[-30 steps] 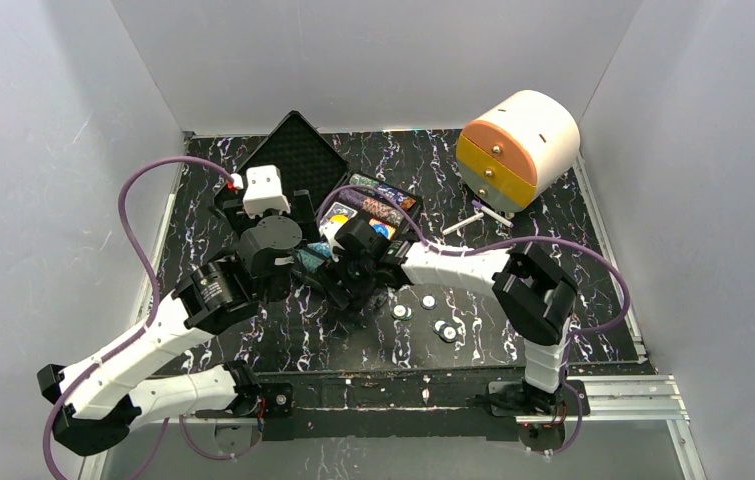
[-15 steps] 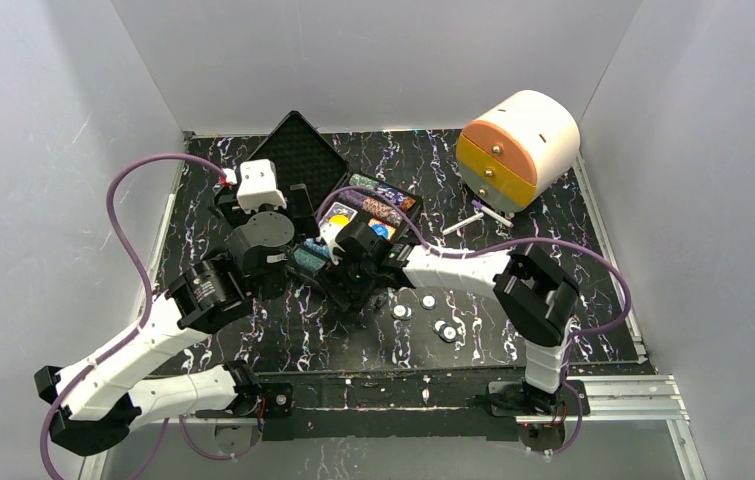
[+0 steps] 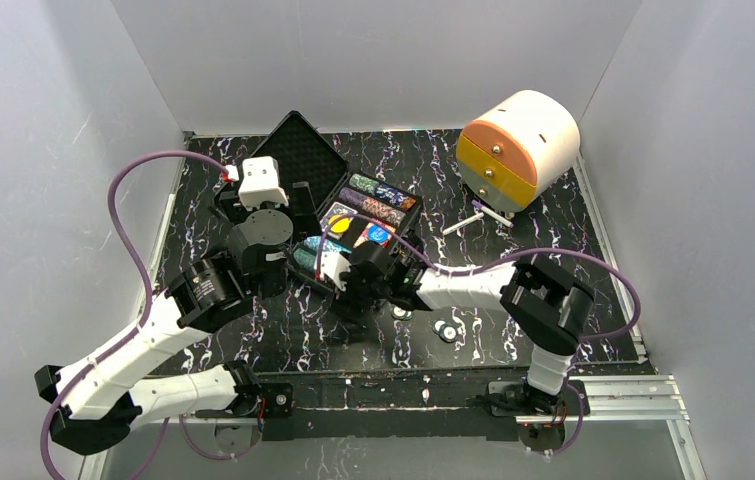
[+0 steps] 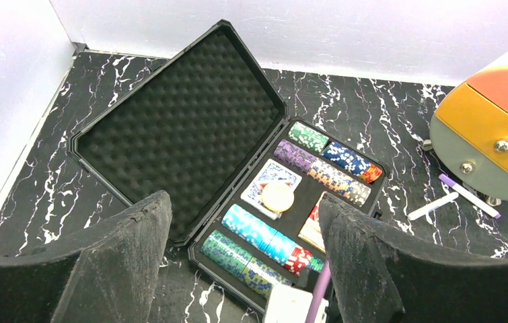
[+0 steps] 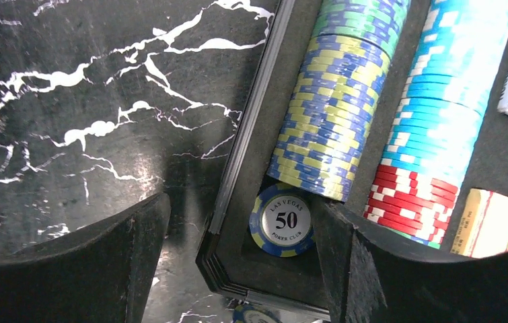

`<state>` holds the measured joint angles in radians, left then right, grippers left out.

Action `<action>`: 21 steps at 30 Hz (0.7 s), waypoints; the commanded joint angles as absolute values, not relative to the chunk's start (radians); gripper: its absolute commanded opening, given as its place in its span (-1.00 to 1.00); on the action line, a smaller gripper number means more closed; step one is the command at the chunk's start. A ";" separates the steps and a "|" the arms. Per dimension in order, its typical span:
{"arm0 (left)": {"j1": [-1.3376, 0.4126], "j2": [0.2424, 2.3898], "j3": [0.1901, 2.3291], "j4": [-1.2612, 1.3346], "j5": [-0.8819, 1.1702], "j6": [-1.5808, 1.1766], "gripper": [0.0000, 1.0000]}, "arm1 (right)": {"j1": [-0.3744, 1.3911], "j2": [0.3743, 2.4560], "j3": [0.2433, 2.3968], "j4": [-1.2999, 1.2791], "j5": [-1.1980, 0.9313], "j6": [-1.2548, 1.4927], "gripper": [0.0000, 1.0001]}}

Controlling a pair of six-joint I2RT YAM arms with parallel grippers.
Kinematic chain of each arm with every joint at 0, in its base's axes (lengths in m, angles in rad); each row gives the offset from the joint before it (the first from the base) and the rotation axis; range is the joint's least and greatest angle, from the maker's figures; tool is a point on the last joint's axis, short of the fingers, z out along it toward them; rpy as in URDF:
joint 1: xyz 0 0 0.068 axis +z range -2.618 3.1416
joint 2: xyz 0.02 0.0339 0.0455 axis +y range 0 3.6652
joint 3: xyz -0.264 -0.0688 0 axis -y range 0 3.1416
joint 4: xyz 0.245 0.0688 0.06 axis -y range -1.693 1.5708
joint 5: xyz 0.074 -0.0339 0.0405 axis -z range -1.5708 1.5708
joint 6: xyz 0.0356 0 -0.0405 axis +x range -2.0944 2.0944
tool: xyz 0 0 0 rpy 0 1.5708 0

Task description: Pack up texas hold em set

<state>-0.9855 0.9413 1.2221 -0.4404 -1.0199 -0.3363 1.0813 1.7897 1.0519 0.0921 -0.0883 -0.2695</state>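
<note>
The black case (image 3: 303,160) lies open left of centre on the table (image 3: 433,160), chip rows (image 4: 335,176) in its tray. A blue 50 chip (image 5: 282,221) lies flat in its near corner between the right gripper's (image 5: 241,219) parted jaws. The left gripper (image 4: 244,202) hovers above, jaws apart, empty

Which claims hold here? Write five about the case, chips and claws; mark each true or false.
1. The black case lies open. True.
2. A blue 50 chip lies face up at the end of the blue-and-yellow chip row. True.
3. The right claw is shut on that chip. False: it is open, gripping nothing.
4. The round drawer box stands far left. False: far right.
5. Every round piece is packed. False: a few lie on the table.
</note>
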 commanded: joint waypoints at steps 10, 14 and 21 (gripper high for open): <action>-0.988 0.911 1.192 -0.359 -1.073 -0.317 0.58 | 1.062 1.662 0.830 0.175 -0.083 -0.466 0.80; -0.989 0.893 1.157 -0.347 -1.077 -0.322 0.59 | 1.010 1.646 0.865 0.061 -0.325 -0.398 0.76; -0.989 0.856 1.094 -0.361 -1.053 -0.373 0.59 | 0.959 1.637 0.955 0.037 -0.468 -0.152 0.69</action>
<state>-0.9855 0.8913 1.1225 -0.3729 -1.0321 -0.3267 0.9794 1.6707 0.9031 0.1490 -0.3679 -0.3584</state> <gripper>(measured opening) 0.796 0.849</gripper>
